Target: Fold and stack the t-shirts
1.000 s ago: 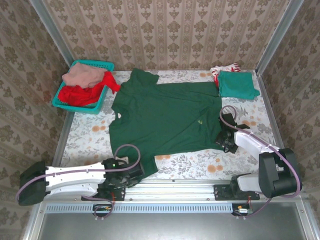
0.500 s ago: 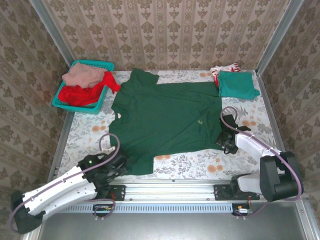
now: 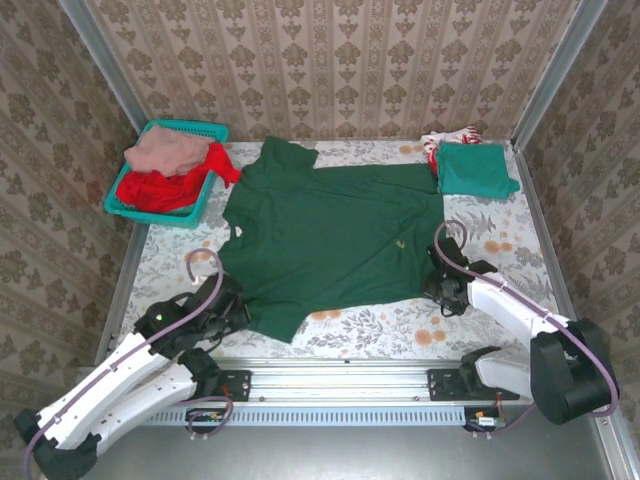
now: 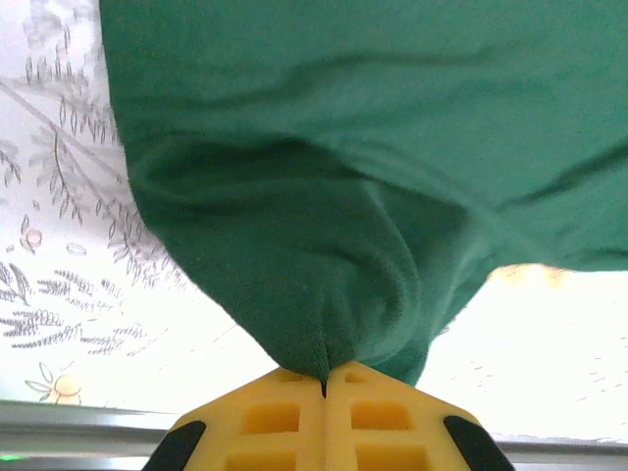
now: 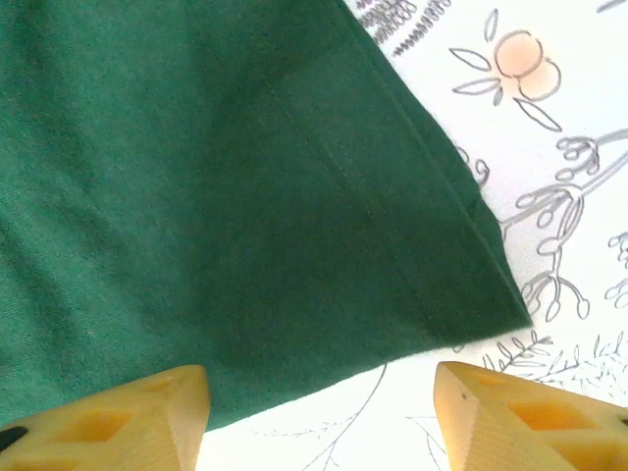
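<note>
A large dark green t-shirt lies spread across the middle of the table. My left gripper is shut on its near left sleeve, and the cloth bunches up out of the closed yellow jaws. My right gripper is open at the shirt's near right hem corner, one fingertip over the cloth, the other over bare table. A folded teal-green shirt lies at the back right on a white-red one. Red and dusty pink shirts fill the basket.
The teal mesh basket stands at the back left corner. The table wears a floral cover, bare along the near edge. A metal rail runs along the front by the arm bases. Papered walls close in three sides.
My left arm has risen and drawn the green sleeve up with it, slightly back and to the left. My right gripper has edged slightly left toward the hem corner.
</note>
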`<state>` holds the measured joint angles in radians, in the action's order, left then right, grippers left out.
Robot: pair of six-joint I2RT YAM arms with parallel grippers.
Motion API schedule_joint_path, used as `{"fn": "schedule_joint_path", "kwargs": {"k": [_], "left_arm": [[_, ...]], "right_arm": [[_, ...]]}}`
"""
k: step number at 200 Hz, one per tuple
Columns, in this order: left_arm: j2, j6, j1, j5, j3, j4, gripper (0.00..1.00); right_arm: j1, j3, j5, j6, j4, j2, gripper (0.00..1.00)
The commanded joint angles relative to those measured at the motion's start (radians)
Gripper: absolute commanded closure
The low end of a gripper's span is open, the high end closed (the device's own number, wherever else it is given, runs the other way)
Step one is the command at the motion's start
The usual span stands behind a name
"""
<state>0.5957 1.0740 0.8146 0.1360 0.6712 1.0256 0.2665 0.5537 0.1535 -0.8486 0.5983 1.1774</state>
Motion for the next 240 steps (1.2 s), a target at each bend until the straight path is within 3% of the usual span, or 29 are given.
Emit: {"fn": "schedule_joint_path", "kwargs": {"k": [1, 63, 92, 130, 154, 175, 191, 212, 240], "left_arm": [[0.022, -0.075, -0.03, 0.053, 0.056, 0.034, 1.0], [0.017, -0.162, -0.121, 0.054, 0.154, 0.101, 1.0], [-0.002, -0.174, -0.136, 0.056, 0.169, 0.125, 1.0], [0.005, -0.191, -0.148, 0.059, 0.189, 0.135, 1.0], [0.016, -0.203, -0.152, 0.042, 0.186, 0.117, 1.0], [0.03, -0.203, -0.152, 0.025, 0.17, 0.1, 1.0], [0.023, -0.201, -0.153, 0.024, 0.155, 0.086, 1.0], [0.019, -0.204, -0.156, 0.027, 0.145, 0.076, 1.0], [0.031, -0.219, -0.159, 0.023, 0.148, 0.071, 1.0]], "right_arm": [[0.001, -0.016, 0.051, -0.033, 0.019, 0.022, 0.44], [-0.007, -0.008, 0.099, -0.005, 0.016, 0.034, 0.74], [-0.002, 0.027, 0.107, 0.01, 0.077, 0.004, 1.0], [0.002, 0.142, 0.148, 0.039, 0.272, -0.246, 1.0], [-0.001, 0.196, 0.155, 0.067, 0.341, -0.293, 1.0], [0.026, 0.151, 0.028, 0.036, 0.288, -0.266, 0.77], [0.073, 0.082, 0.042, -0.023, 0.231, -0.242, 0.6], [0.061, 0.023, 0.065, -0.041, 0.158, -0.172, 0.54], [0.04, 0.023, 0.105, -0.049, 0.087, -0.024, 0.53]]}}
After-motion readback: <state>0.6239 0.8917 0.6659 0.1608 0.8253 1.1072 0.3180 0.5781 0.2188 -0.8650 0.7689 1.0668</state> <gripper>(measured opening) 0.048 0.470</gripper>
